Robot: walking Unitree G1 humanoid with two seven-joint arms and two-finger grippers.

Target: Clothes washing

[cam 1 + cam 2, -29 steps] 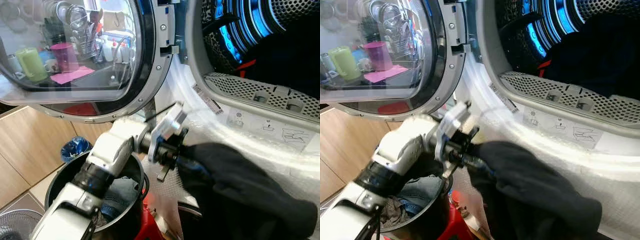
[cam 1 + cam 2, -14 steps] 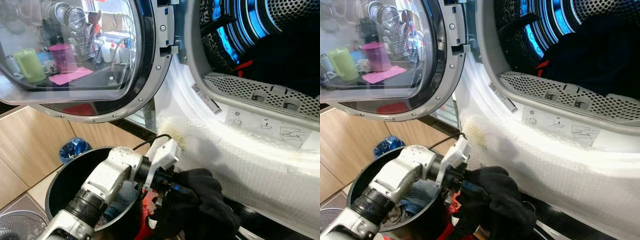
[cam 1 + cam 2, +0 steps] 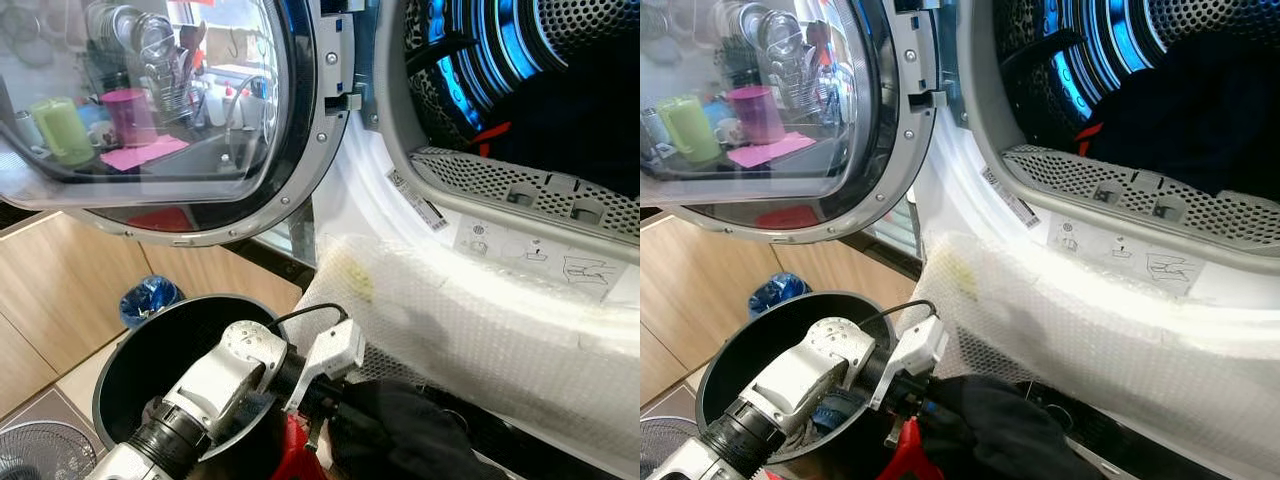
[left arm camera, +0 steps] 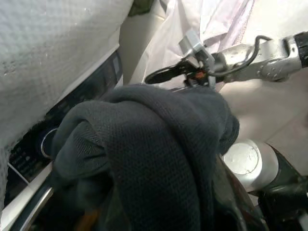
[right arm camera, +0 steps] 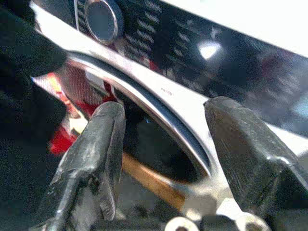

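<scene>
The left gripper, clamped on the bunched black knit garment, has dropped from below the drum opening toward the lower machine's front, beside the black round basket. The right gripper holds its jaws apart, near the machine's panel.

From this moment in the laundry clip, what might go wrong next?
The left gripper holds the dark garment low, well below the drum opening; on the lift, loose cloth might catch on the bubble wrap over the machine's front. The bundle drapes thickly over the fingers in the left wrist view, so the hold may be shallow and it might slip down beside the black bucket.
</scene>
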